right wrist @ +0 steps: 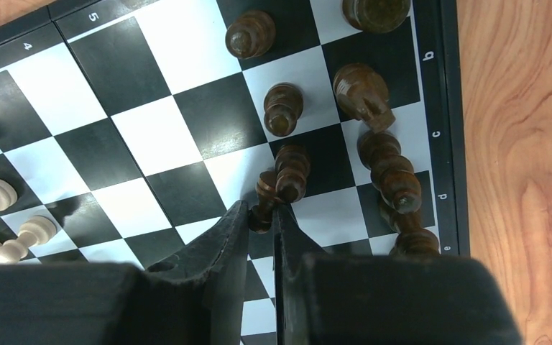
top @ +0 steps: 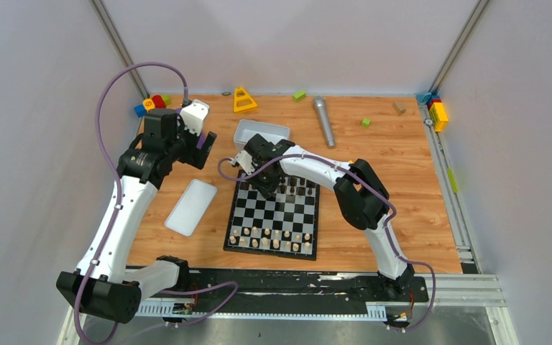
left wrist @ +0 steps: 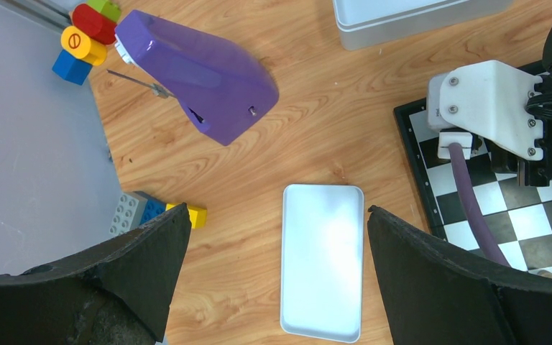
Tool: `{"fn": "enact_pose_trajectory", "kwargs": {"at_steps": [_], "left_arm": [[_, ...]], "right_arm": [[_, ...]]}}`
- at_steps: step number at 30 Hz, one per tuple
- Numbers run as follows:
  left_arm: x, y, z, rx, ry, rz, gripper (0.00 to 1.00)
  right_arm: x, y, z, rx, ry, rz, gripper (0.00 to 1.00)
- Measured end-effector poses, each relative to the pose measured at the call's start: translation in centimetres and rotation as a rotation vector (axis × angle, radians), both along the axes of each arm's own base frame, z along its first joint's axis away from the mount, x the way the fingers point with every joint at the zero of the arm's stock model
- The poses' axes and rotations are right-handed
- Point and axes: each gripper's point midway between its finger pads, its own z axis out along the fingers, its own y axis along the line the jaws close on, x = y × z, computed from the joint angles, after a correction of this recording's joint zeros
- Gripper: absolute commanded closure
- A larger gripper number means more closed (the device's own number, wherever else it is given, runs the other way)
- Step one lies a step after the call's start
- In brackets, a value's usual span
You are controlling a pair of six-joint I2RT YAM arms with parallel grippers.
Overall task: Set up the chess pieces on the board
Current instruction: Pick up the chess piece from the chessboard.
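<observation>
Chess pieces (right wrist: 283,108) in dark brown stand on the board (right wrist: 151,136) just ahead of the right gripper (right wrist: 261,215). Its 2 fingers are nearly together, pinching 1 dark brown pawn (right wrist: 264,198). Pale pieces (right wrist: 14,241) sit off to its side. The left gripper (left wrist: 277,214) hangs spread wide and empty over the white lid (left wrist: 323,259). The white tray (left wrist: 402,21) lies beyond it, its contents hidden.

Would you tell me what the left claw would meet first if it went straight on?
Probably the white lid, which lies flat on the table between the left claw's open fingers; depth is unclear.
</observation>
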Motion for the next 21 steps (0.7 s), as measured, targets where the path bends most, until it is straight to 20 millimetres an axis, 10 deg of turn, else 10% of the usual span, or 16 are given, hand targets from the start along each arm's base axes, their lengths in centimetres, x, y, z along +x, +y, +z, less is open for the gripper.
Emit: {"fn": "enact_pose_trajectory", "kwargs": {"at_steps": [21], "left_arm": [[-0.2, 0.1, 0.3, -0.001, -0.008, 0.000, 0.00]], "right_arm": [[-1.7, -3.2, 0.5, -0.110, 0.032, 0.071, 1.00]]}}
